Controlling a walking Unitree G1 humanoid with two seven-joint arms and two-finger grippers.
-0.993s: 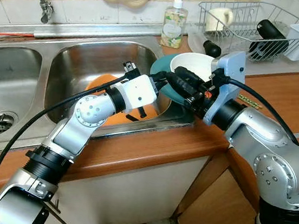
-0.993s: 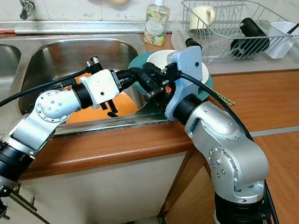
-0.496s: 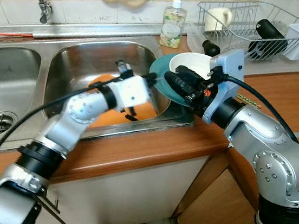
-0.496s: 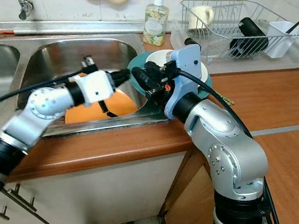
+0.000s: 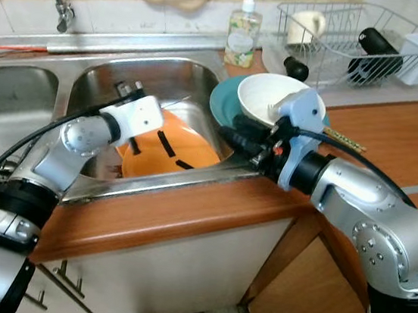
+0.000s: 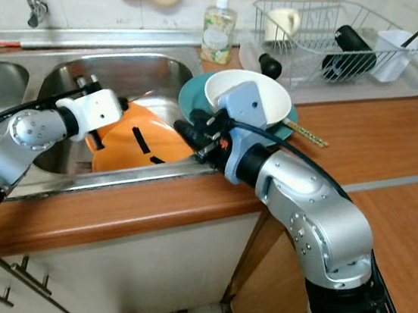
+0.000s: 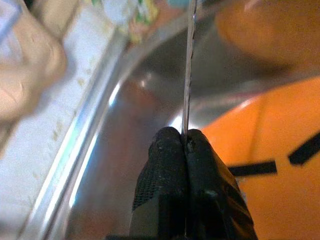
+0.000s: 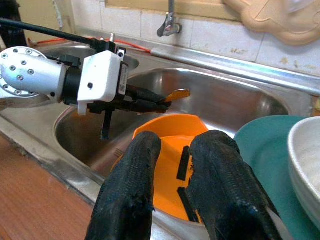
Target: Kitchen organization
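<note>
1. Our left gripper hangs over the right sink basin, fingers pinched fully together on a thin metal utensil. It runs straight out from the fingertips and its far end carries an orange reflection. We cannot tell whether it is a spoon or a knife.
2. Just below and beside that gripper lies the orange bowl, tilted in the basin, marked with black strips.
3. Our right gripper sits at the basin's near rim, fingers slightly apart and empty. The bowl is just ahead of them, with the teal plate and white bowl close alongside.
4. We judge the utensil stiff, light and probably slick if wet. Held by one end, it may pivot, so a firm pinch matters.
5. The orange bowl looks like light, rigid plastic, so we would take it by the raised rim.
</note>
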